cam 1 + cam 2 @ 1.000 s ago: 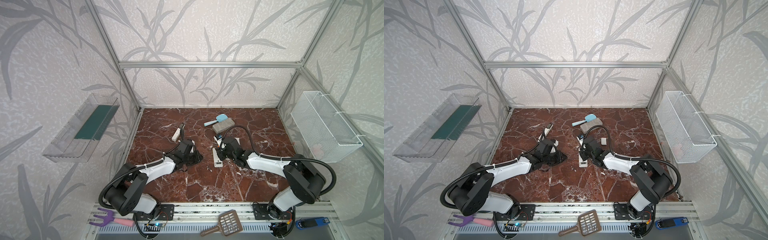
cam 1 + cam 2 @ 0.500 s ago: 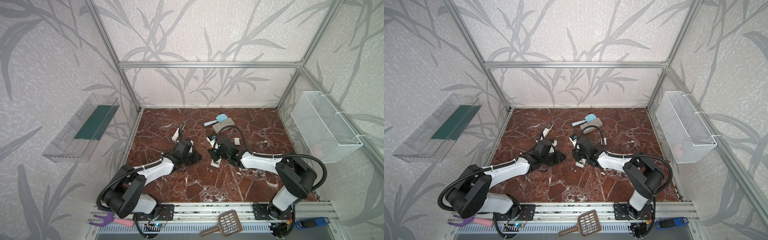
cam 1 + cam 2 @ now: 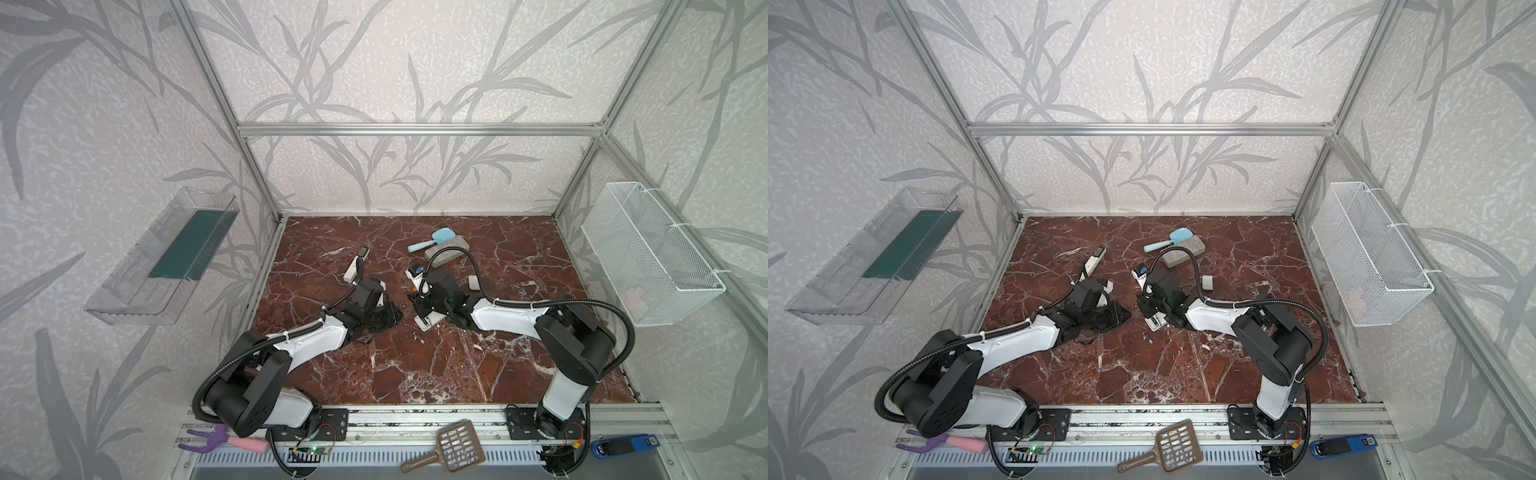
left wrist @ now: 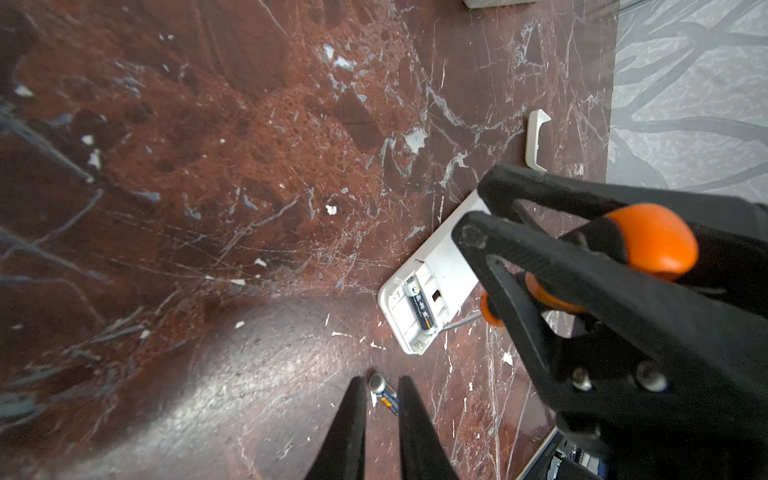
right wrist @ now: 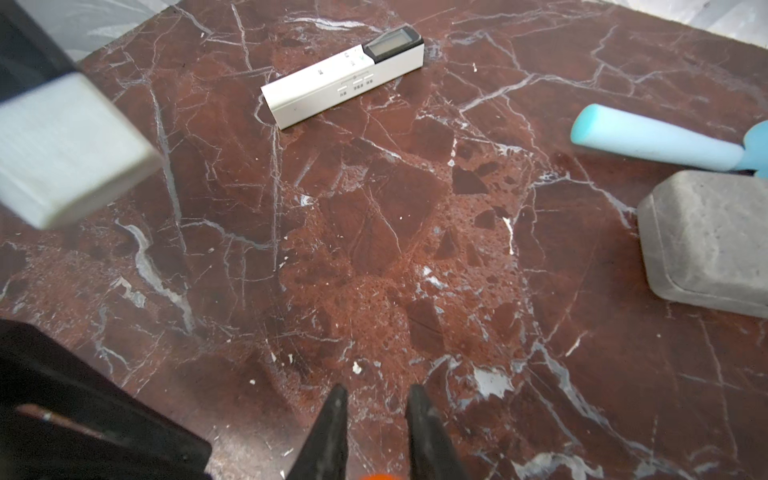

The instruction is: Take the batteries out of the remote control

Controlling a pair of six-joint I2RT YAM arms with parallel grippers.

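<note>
The white remote control (image 4: 432, 266) lies back up with its compartment open. One dark battery (image 4: 419, 305) sits inside it. A second dark battery (image 4: 384, 392) lies loose on the marble, also a small speck in a top view (image 3: 1147, 336). My left gripper (image 4: 381, 380) hovers low over it, jaws a narrow gap apart, and the battery shows slantwise in that gap, not pinched. My right gripper (image 5: 376, 395) is shut on the orange-handled screwdriver (image 4: 652, 245), whose shaft slants down to the compartment. In both top views this gripper covers the remote's far end.
The remote's white cover (image 4: 536, 141) lies to the right of the right gripper (image 3: 473, 282). A second white remote (image 5: 345, 79) lies at the back left (image 3: 357, 266). A grey block (image 5: 706, 241) and a blue brush (image 5: 648, 141) lie at the back.
My right gripper has shifted left toward the left gripper, screwdriver still in it. The left arm has hardly moved.
</note>
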